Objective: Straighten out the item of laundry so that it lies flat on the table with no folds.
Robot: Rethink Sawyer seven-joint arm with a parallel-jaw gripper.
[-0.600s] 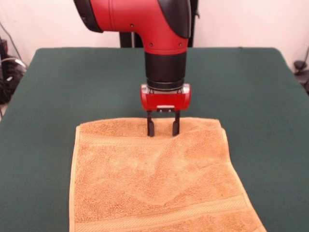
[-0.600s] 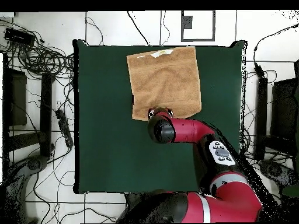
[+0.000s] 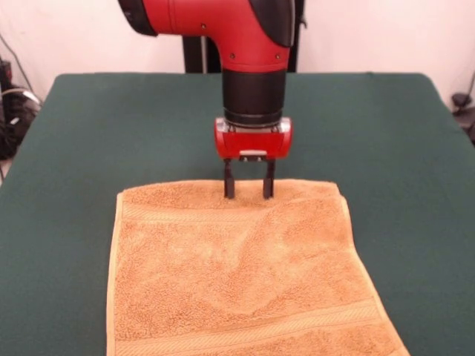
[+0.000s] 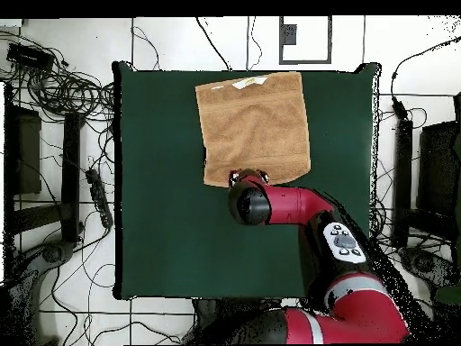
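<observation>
The orange-tan terry towel [image 3: 245,274] lies spread on the dark green table [image 3: 89,148], with a shallow ripple running across its middle and a woven border band near each end. In the overhead view the towel [image 4: 255,122] sits at the table's far side, its white label [image 4: 249,83] at the far edge. My gripper [image 3: 249,194] points straight down with its two fingers apart, tips pressing on the towel's edge nearest the robot. In the overhead view the arm's head [image 4: 249,200] hides the fingers.
Wide bare green cloth [image 4: 180,225] surrounds the towel on the left and toward the robot. Cables and equipment [image 4: 54,180] lie on the floor around the table. The table's edge [image 4: 243,65] runs just beyond the towel's label side.
</observation>
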